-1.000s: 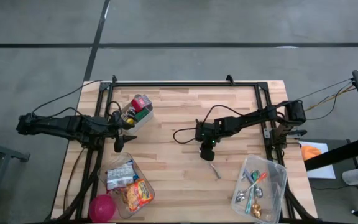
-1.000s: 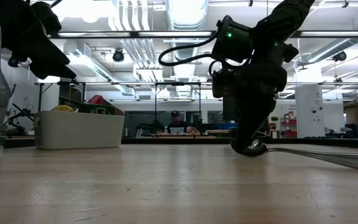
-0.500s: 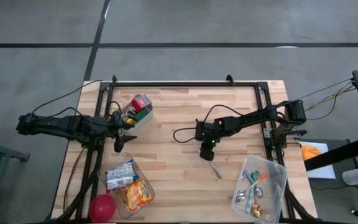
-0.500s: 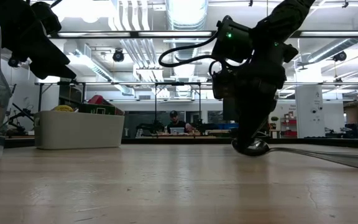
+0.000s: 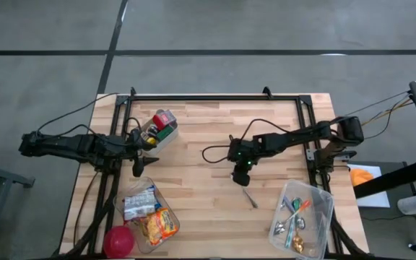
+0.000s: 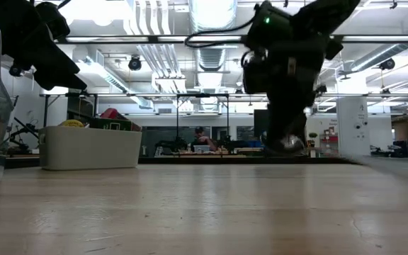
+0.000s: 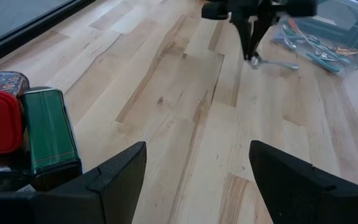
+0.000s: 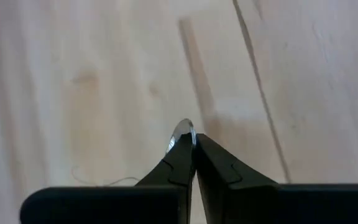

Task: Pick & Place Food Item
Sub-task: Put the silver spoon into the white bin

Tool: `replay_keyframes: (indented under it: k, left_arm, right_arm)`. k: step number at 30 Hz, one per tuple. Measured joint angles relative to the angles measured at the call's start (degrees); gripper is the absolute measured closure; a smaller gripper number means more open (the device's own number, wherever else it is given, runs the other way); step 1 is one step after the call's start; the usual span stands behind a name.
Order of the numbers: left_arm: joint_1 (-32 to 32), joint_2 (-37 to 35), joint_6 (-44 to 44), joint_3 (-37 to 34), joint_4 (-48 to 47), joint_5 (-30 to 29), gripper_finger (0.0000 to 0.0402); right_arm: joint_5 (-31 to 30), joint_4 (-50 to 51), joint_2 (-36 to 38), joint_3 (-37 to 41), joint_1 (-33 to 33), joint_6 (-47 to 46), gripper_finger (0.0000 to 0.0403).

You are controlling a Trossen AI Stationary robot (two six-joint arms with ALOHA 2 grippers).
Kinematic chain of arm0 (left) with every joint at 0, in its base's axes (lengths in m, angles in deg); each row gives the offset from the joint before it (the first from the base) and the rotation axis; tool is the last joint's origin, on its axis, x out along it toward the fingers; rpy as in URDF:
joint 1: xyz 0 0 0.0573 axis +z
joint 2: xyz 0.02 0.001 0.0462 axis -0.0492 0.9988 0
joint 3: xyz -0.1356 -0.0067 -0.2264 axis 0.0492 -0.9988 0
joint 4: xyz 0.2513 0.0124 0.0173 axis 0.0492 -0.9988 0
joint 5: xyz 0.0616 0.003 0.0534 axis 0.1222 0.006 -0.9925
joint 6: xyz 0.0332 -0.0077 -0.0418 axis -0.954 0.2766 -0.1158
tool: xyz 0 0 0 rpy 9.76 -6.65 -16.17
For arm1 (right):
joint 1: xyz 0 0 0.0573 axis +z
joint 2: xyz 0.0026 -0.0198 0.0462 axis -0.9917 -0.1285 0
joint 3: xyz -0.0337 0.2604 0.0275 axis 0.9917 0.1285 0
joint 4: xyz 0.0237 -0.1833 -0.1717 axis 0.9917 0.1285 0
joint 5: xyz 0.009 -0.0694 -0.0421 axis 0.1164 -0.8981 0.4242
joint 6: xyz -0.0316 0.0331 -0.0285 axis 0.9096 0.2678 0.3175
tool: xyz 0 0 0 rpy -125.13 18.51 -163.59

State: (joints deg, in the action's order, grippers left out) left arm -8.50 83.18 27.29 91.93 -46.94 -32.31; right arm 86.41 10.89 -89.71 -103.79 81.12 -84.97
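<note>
Metal spoon (image 5: 250, 197) pinched by bowl in right gripper (image 5: 240, 178), handle trailing toward cutlery bin (image 5: 328, 209); left gripper (image 5: 142, 167) spread wide, empty, far off

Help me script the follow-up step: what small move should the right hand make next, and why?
Probably raise it a little, then swing toward the clear bin of cutlery. The right hand is shut on the spoon by its bowl, and the handle seems low over the table.
</note>
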Motion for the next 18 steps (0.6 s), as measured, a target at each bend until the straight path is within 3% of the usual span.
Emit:
replay_keyframes:
  k: [13, 18]
  left_arm:
    - [0.0, 0.0, 0.0, 0.0, 0.0, 0.0, 0.0116]
    - [0.0, 0.0, 0.0, 0.0, 0.0, 0.0, 0.0116]
  right_arm:
    - [4.3, 0.6, 11.3, -4.3, 3.4, -9.4, 0.0393]
    - [2.3, 8.5, 14.2, -9.3, 6.2, -13.2, 0.0392]
